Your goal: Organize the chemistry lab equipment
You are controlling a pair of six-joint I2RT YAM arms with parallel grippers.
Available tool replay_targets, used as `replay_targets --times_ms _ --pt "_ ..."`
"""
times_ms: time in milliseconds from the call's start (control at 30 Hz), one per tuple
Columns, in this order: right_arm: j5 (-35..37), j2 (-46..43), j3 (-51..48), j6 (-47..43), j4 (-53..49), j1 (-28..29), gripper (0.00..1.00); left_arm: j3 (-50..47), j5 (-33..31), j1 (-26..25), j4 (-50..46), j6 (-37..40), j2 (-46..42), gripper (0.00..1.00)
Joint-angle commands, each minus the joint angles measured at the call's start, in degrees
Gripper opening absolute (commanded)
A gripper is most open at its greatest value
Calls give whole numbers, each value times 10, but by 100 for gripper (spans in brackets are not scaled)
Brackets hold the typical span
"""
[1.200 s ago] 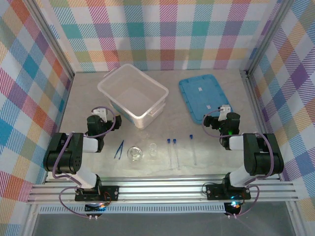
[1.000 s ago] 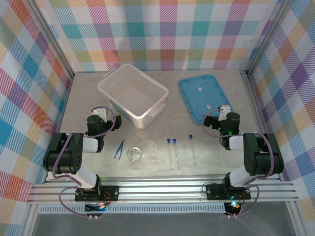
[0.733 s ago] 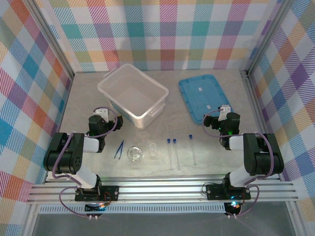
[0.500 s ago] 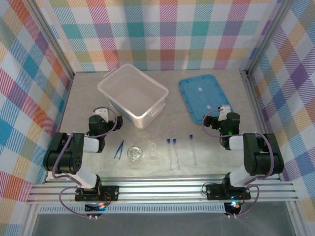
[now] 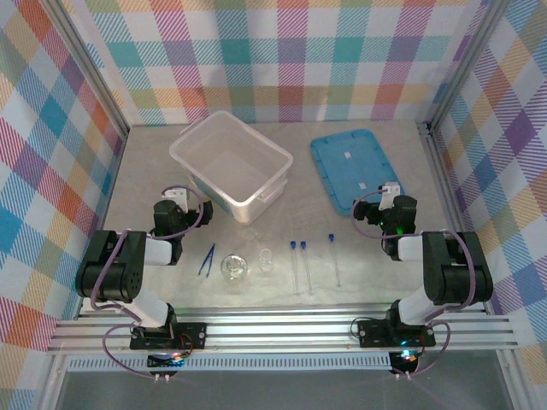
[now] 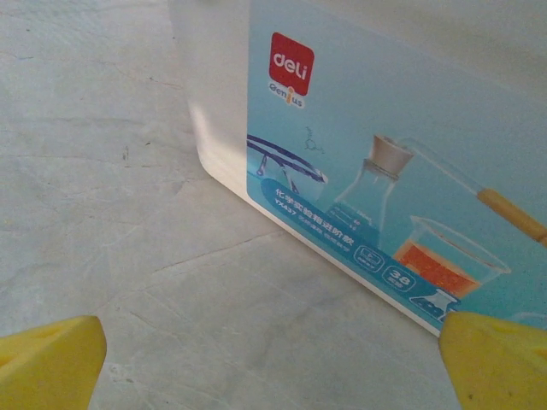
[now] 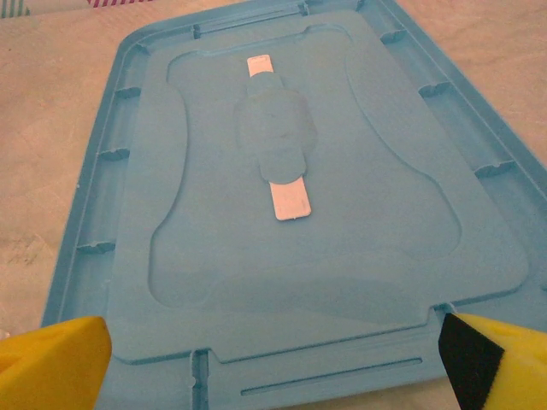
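Note:
Small dark-blue tweezers (image 5: 208, 259), a clear round flask (image 5: 233, 266) and a tiny clear beaker (image 5: 266, 258) lie in a row on the table's near part. To their right are three thin blue-capped tubes: two side by side (image 5: 296, 265) (image 5: 305, 266) and one apart (image 5: 333, 258). My left gripper (image 5: 177, 202) rests folded left of the tweezers, open, its yellow fingertips (image 6: 47, 359) wide apart over bare table. My right gripper (image 5: 389, 198) rests right of the tubes, open, its fingertips (image 7: 51, 363) spread before the lid's near edge. Neither holds anything.
A large translucent white tub (image 5: 231, 162) stands at the back left, its labelled wall (image 6: 367, 171) close in front of my left gripper. A flat blue lid (image 5: 355, 169) (image 7: 291, 196) lies at the back right. Checked walls enclose the table.

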Motion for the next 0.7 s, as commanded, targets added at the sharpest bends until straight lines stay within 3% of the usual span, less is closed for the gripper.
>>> replay_targets --times_ms 0,100,300,400,533,667 --pt "-11 -2 10 -3 23 -1 99 -7 -25 4 34 -14 -3 100" --pt "11 -14 27 2 -15 1 99 -14 -52 4 31 -24 -19 100" --pt "97 -84 61 7 -138 24 99 -96 -151 -9 146 -42 -62 100" --pt "125 -114 54 10 -149 33 99 -104 -155 -13 165 -37 -60 100" --pt "119 -123 66 13 -176 39 99 -76 -107 -13 110 -20 -67 100" --pt "139 -133 76 26 -199 49 99 -46 -118 -14 20 -23 -106 100"
